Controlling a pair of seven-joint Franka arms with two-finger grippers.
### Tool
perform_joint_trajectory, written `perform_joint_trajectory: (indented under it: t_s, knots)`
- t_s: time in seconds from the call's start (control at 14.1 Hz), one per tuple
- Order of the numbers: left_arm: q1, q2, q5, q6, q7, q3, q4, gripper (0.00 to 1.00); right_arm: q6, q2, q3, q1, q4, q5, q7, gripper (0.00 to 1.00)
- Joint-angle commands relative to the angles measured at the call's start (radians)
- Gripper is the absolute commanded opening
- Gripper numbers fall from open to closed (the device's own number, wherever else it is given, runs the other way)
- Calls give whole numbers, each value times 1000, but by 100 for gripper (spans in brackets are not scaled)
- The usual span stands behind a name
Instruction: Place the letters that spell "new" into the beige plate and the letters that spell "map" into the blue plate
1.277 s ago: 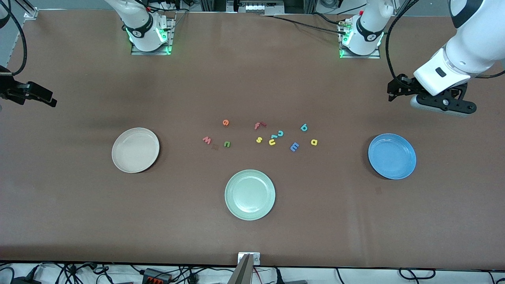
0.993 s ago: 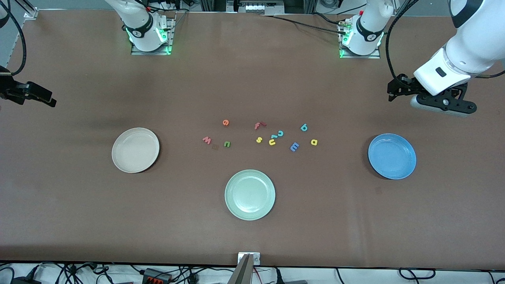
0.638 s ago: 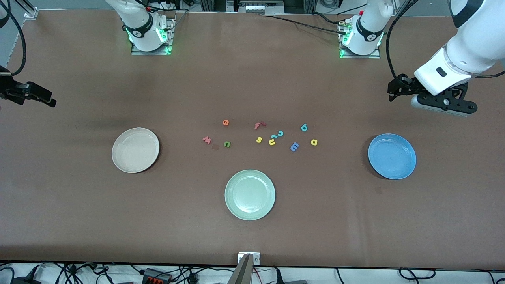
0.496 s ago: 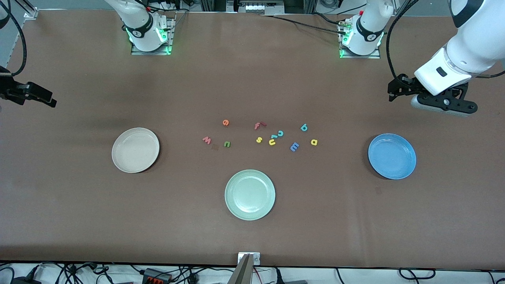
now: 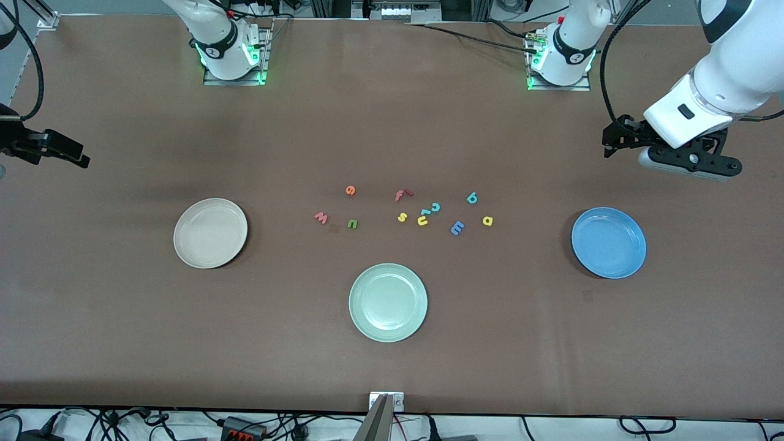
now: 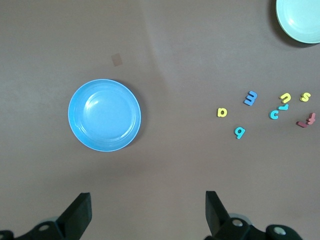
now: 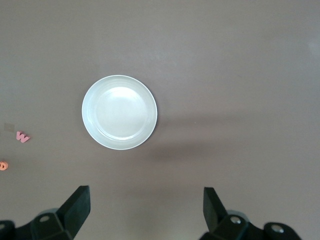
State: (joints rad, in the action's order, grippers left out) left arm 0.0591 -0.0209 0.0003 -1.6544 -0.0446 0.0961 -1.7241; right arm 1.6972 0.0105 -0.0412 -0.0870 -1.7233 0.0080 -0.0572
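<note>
The beige plate [image 5: 210, 233] [image 7: 119, 111] lies toward the right arm's end of the table, and the blue plate [image 5: 608, 242] [image 6: 104, 115] toward the left arm's end. Between them are scattered the pinkish w [image 5: 321, 217] [image 7: 22, 136], green n [image 5: 352, 224], orange e [image 5: 350, 190] [image 7: 3, 165], blue m [image 5: 457, 228] [image 6: 251, 98], yellow a [image 5: 487, 221] [image 6: 222, 112] and teal p [image 5: 471, 198] [image 6: 240, 132]. My left gripper [image 5: 615, 139] [image 6: 147, 200] hangs open and holds nothing, over bare table beside the blue plate. My right gripper [image 5: 76, 158] [image 7: 145, 195] is likewise open over bare table beside the beige plate.
A pale green plate [image 5: 388, 302] [image 6: 300, 20] sits nearest the front camera, midway along the table. A red f [image 5: 401, 195], yellow s [image 5: 402, 217], yellow u [image 5: 422, 220] and teal hooked letter [image 5: 434, 207] lie among the task letters.
</note>
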Motion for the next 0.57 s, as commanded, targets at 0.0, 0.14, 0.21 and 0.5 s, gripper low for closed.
perform_joint_trajectory:
  t_s: [0.0, 0.14, 0.21, 0.5]
  knots:
    - [-10, -5, 4, 7, -1, 8, 9, 100, -7, 49, 9, 21, 8, 12, -3, 100]
    - [-10, -4, 4, 8, -1, 8, 9, 100, 2, 101, 8, 79, 8, 14, -1, 100]
    - [-9, -2, 1, 7, 0, 8, 11, 100, 7, 135, 8, 120, 8, 14, 6, 100]
    - [25, 74, 1, 25, -3, 45, 49, 100, 139, 274, 8, 280, 5, 18, 20, 100]
